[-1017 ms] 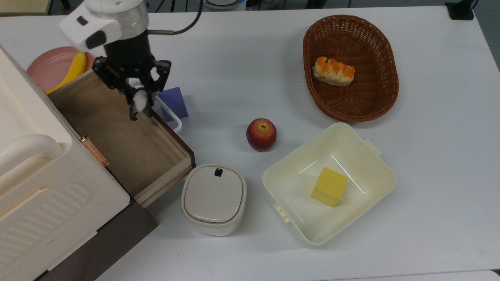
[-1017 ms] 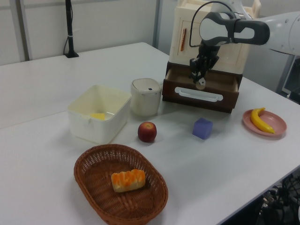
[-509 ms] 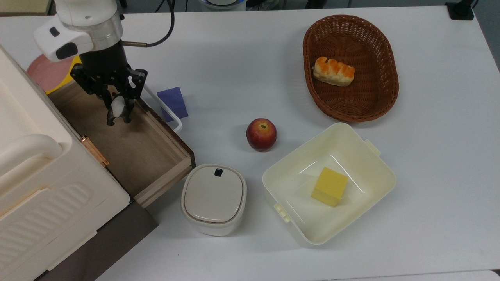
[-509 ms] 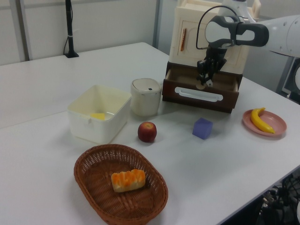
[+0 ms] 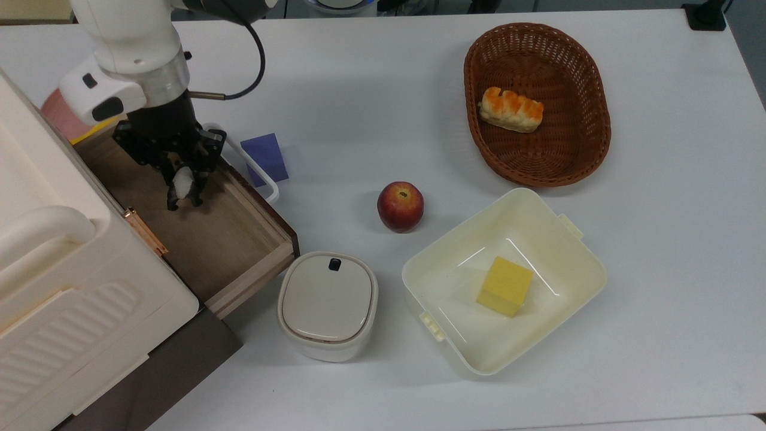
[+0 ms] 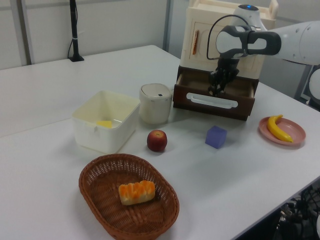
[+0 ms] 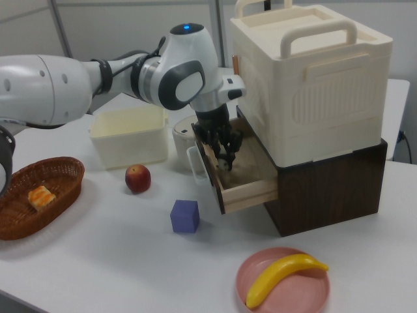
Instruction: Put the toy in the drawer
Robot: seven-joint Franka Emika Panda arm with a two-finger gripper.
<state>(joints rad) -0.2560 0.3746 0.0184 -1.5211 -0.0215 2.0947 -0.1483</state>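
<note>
The black two-finger gripper (image 5: 183,194) is pinched on the toy (image 5: 181,178), a small smooth black-and-white figurine, down inside the open drawer (image 5: 227,239). The drawer is shallow pale wood, with a dark brown front and a white loop handle. Just outside it sits a matte purple cube (image 5: 264,158).

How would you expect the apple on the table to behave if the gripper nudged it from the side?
The apple looks round and smooth-skinned, so it would probably roll rather than slide. It stands stem up on bare table, so a nudge may tip it first. It looks rigid, unlikely to deform.
</note>
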